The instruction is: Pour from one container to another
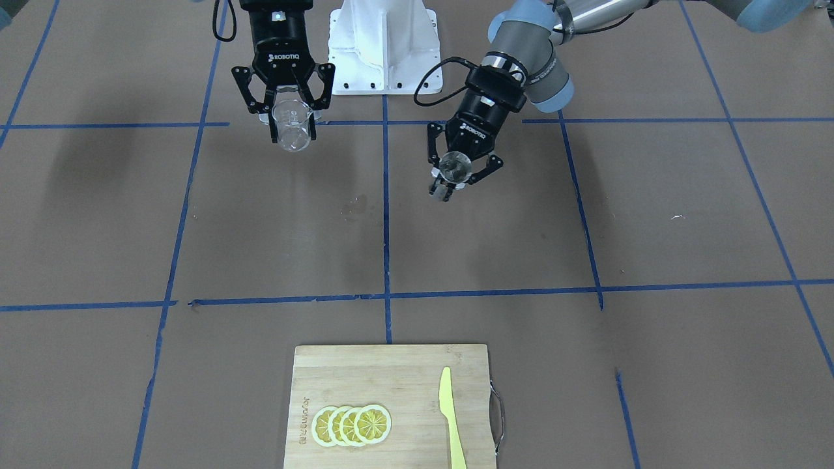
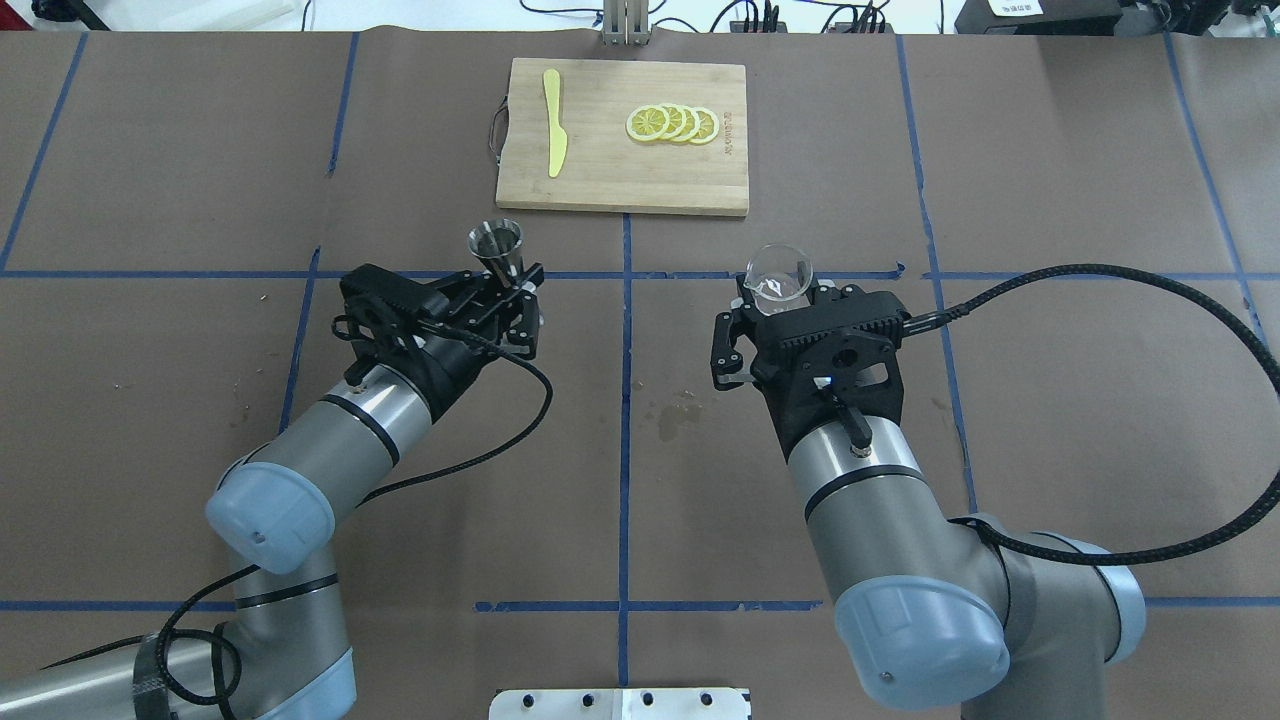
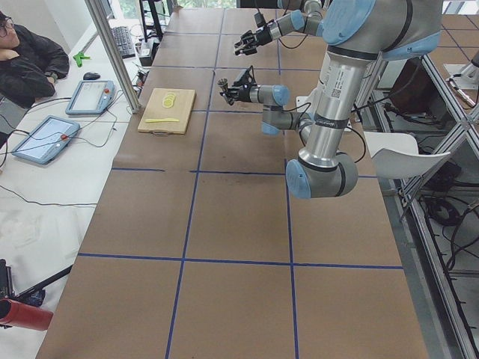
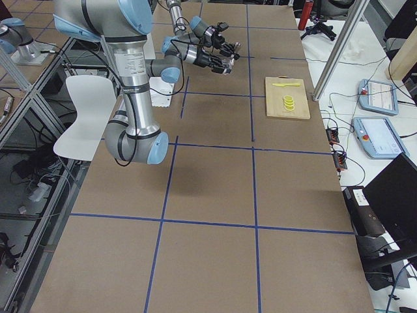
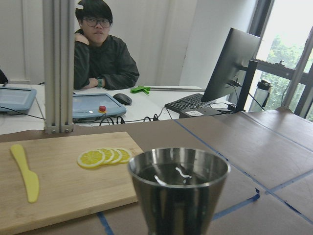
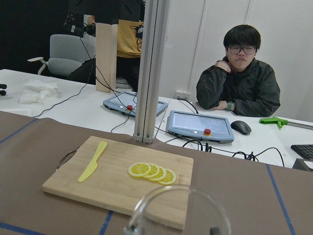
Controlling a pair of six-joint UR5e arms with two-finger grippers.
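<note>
My right gripper [image 2: 788,300] is shut on the small clear measuring cup [image 2: 779,276], holding it upright above the table right of the centre line; its rim fills the bottom of the right wrist view [image 6: 176,211]. In the front view this cup [image 1: 291,127] hangs between the right gripper's fingers [image 1: 293,133]. On the other side, my left gripper [image 2: 507,292] is shut on the steel hourglass jigger [image 2: 497,250], also upright, mouth up. The jigger [image 5: 178,193] looms close in the left wrist view, its inside dark with glints. Cup and jigger are well apart.
A bamboo cutting board [image 2: 600,180] lies at the far edge with several lemon slices [image 2: 672,123] and a yellow plastic knife [image 2: 554,135]. A damp stain [image 2: 676,415] marks the brown paper between the arms. An operator [image 6: 242,78] sits beyond the table.
</note>
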